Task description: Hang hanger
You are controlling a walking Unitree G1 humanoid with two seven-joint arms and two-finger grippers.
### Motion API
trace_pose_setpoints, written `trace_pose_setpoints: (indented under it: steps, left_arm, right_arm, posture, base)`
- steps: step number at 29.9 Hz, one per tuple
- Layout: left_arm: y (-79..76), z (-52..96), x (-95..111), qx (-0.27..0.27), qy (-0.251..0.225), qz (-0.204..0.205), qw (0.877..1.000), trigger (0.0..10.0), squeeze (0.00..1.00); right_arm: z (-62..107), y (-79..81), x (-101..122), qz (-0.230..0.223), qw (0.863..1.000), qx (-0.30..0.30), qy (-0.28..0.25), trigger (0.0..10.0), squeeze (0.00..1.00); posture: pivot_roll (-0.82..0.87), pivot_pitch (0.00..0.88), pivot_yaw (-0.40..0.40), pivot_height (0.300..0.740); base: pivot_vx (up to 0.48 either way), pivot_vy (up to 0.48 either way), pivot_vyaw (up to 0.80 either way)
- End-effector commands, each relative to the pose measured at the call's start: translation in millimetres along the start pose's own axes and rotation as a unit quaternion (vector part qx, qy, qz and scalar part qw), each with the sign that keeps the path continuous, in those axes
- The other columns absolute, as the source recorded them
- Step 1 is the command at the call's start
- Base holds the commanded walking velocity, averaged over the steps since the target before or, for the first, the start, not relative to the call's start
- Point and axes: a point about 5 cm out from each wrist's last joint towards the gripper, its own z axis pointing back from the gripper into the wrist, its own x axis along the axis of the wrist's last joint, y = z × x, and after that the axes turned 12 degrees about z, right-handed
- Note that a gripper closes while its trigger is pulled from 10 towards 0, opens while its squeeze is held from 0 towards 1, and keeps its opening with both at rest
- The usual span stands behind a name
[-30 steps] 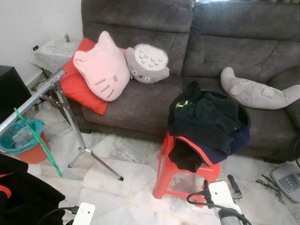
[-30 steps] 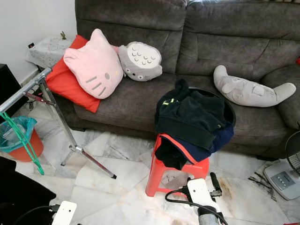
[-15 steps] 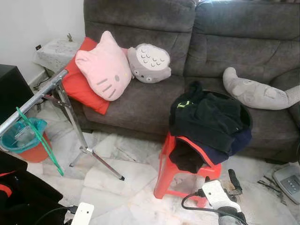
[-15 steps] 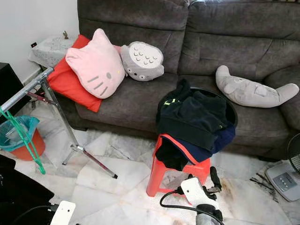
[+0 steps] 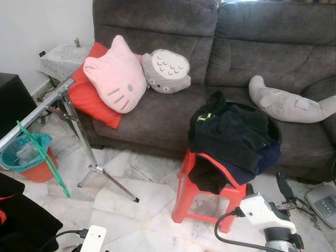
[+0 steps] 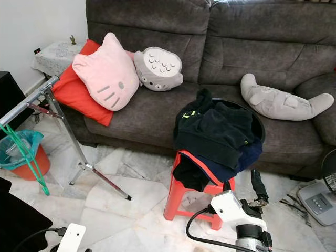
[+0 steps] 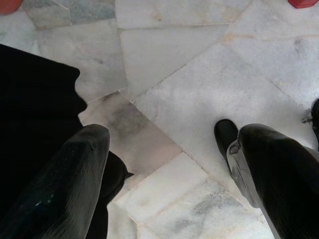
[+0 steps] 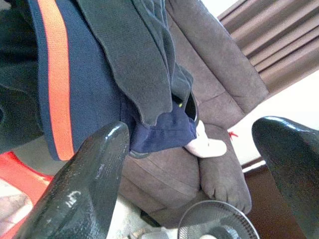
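right tool (image 6: 257,190) swung rightward, fingers spread, empty | green hanger (image 5: 43,161) on rack, well apart

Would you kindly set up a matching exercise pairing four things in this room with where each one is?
Things:
1. pile of clothes
2. green hanger
3. pink cat cushion
4. right gripper

Places:
A. on the metal rack
B. on the sofa
C. on the red stool
D. in front of the stool, well above the floor

Pairs: 1-C, 2-A, 3-B, 4-D
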Motion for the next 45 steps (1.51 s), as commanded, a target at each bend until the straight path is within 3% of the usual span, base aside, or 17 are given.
trace_pose_setpoints:
  steps: [1,3,9,13,14,23,31,39,45]
  left_arm:
    - [2.0,0.9,-4.4,0.004,0.008,0.000,1.000,10.0,0.00]
    - [2.2,0.9,-4.7,0.005,0.008,0.001,1.000,10.0,0.00]
    - [0.1,0.7,-4.4,0.003,0.009,0.003,1.000,10.0,0.00]
    - [-0.7,0.6,-4.2,0.003,0.009,0.005,1.000,10.0,0.00]
    - [-1.3,0.6,-4.2,0.003,0.010,0.007,1.000,10.0,0.00]
    - [-2.3,1.1,-7.0,0.003,0.015,0.009,1.000,10.0,0.00]
    - [-2.2,1.3,-7.7,0.005,0.015,0.011,1.000,10.0,0.00]
    - [-1.8,1.4,-8.0,0.003,0.016,0.009,1.000,10.0,0.00]
    - [-2.4,1.4,-8.1,0.002,0.016,0.008,1.000,10.0,0.00]
  right_arm:
    - [-2.4,-5.2,-2.1,0.010,1.000,-0.003,0.014,10.0,0.00]
    - [-7.4,-14.4,-2.2,0.027,0.999,0.002,0.036,10.0,0.00]
    - [-30.1,-15.1,-5.4,0.032,0.998,0.004,0.048,10.0,0.00]
    - [-40.4,-10.5,-1.5,0.021,0.999,0.014,0.042,10.0,0.00]
    - [-49.4,-4.4,2.3,0.019,0.998,0.028,0.046,10.0,0.00]
    - [-67.6,3.9,23.8,-0.002,0.999,0.040,0.024,10.0,0.00]
    - [-67.1,9.1,25.7,-0.008,0.998,0.055,0.020,10.0,0.00]
    - [-52.7,13.0,18.3,-0.011,0.997,0.070,0.023,10.0,0.00]
    - [-57.0,10.2,18.1,-0.010,0.998,0.063,0.024,10.0,0.00]
  posture:
    - [-0.02,0.000,-0.015,0.740]
    - [-0.03,0.000,-0.016,0.740]
    - [-0.03,0.000,-0.013,0.740]
    - [-0.03,0.000,-0.016,0.740]
    - [-0.03,0.000,-0.015,0.740]
    - [-0.03,0.000,-0.015,0.740]
    - [-0.03,0.000,-0.019,0.740]
    - [-0.03,0.000,-0.018,0.740]
    - [-0.03,0.000,-0.018,0.740]
  base:
    - [0.000,0.000,0.00]
    - [0.000,0.000,0.00]
    - [0.000,0.000,0.00]
    - [0.000,0.000,0.00]
    - [0.000,0.000,0.00]
    - [0.000,0.000,0.00]
    - [0.000,0.000,0.00]
    - [0.000,0.000,0.00]
    - [0.000,0.000,0.00]
